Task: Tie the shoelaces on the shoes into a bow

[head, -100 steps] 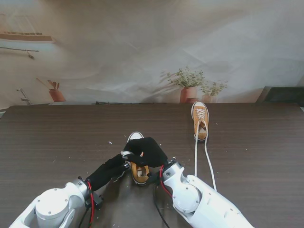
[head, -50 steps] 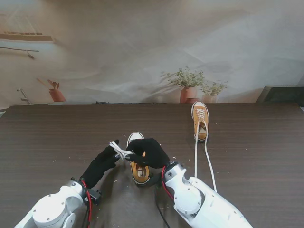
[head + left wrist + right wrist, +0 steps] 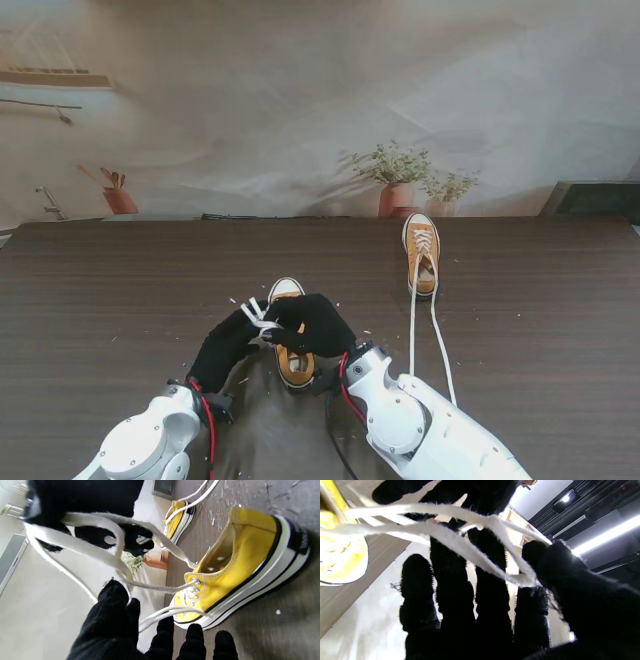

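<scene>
A yellow sneaker (image 3: 296, 368) with a white sole lies near me at the table's middle, seen again as the sneaker (image 3: 240, 560). My right hand (image 3: 315, 320), in a black glove, hovers over it with white lace loops (image 3: 460, 542) draped across its fingers (image 3: 455, 592). To the left, my gloved left hand (image 3: 228, 345) is open beside the lace (image 3: 256, 314), which runs from the eyelets to my right hand. The laces (image 3: 100, 552) cross between both hands. A second yellow sneaker (image 3: 421, 252) stands farther right, untied.
The far sneaker's two long laces (image 3: 432, 340) trail across the dark wooden table (image 3: 120, 300) toward me, beside my right arm (image 3: 420, 425). A backdrop with printed potted plants (image 3: 400, 185) closes the far edge. A dark object (image 3: 595, 200) sits far right.
My left hand drew away leftward from the sneaker, then came back slightly toward it. The right hand stayed over the shoe.
</scene>
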Available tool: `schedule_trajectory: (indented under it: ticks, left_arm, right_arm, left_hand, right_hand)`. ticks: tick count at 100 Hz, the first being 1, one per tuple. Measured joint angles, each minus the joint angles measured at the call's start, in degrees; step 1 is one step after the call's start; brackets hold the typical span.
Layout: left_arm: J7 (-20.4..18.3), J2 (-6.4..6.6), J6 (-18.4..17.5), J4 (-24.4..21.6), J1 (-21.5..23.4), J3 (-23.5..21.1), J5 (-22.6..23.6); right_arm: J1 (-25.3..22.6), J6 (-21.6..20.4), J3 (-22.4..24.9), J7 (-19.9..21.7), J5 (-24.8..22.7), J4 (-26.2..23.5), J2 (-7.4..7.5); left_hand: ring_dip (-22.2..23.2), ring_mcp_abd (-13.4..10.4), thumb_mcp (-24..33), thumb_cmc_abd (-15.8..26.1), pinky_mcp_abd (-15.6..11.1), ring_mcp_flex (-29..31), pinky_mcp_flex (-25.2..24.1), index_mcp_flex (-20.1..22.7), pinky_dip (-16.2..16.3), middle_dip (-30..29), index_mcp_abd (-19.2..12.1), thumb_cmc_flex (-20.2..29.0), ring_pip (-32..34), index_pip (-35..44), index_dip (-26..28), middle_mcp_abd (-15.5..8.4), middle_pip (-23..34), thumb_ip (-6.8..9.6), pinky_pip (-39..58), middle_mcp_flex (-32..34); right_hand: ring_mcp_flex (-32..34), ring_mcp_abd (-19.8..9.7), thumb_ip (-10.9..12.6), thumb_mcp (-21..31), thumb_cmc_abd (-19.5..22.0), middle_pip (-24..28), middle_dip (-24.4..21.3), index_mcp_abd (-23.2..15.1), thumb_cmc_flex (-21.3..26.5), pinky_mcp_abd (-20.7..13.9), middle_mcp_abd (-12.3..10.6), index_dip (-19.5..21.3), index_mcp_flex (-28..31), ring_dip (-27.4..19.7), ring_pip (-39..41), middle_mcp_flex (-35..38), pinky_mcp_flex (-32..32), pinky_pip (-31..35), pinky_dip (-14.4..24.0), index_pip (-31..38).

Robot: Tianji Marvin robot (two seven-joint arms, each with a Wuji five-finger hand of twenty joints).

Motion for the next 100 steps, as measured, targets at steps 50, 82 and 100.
schedule_trajectory:
  ticks: [50, 82, 100]
  left_arm:
    - [7.07, -1.83, 0.52, -1.75, -0.25, 2.06, -2.84]
    - [7.75, -1.98, 1.57, -1.80, -0.44, 2.09, -0.42]
    - [7.11, -1.93, 1.70, -2.08, -0.01, 1.80, -0.83]
  right_arm:
    - [-0.56, -0.53, 0.07, 0.05, -0.23, -0.62, 0.14]
    - [-0.86, -0.54, 0.12, 0.09, -0.08, -0.83, 0.18]
    - [-1.80, -0.41, 0.53, 2.20, 3.17, -2.08, 0.36]
  left_hand:
    - [2.54, 1.89, 1.89, -4.12, 2.09, 5.82, 3.95, 9.21, 2.88, 0.01, 0.09, 5.86, 0.54, 26.78, 12.57, 0.00, 7.62, 0.14, 1.04, 5.17]
    - [3.04, 3.17, 4.03, -6.13, 4.51, 9.81, 6.84, 8.75, 3.24, 0.01, 4.63, 7.10, 2.44, 36.11, 17.85, 0.44, 11.81, 0.12, 2.10, 11.28]
    - [3.06, 3.73, 4.04, -5.34, 5.09, 9.08, 7.95, 6.28, 3.66, 0.08, 7.87, 8.20, 12.52, 38.92, 20.99, 1.18, 12.68, 0.10, 2.20, 13.08]
  right_hand:
    - [0.00, 0.02, 0.00, 0.00, 0.01, 0.03, 0.01, 0.00, 0.00, 0.00, 0.00, 0.00, -0.02, 0.00, -0.02, 0.00, 0.00, 0.00, 0.06, 0.00]
    - [0.00, 0.03, 0.00, 0.00, 0.01, 0.03, 0.01, -0.01, 0.00, 0.00, 0.00, 0.00, -0.02, 0.00, -0.68, 0.00, 0.00, -0.01, 0.08, 0.00]
    - [0.00, 0.75, 0.00, -0.62, 1.05, -0.06, 0.01, -0.01, 0.00, 0.00, 0.69, 0.00, -0.59, -0.69, -3.62, -1.28, -1.76, -0.67, 0.10, -0.01]
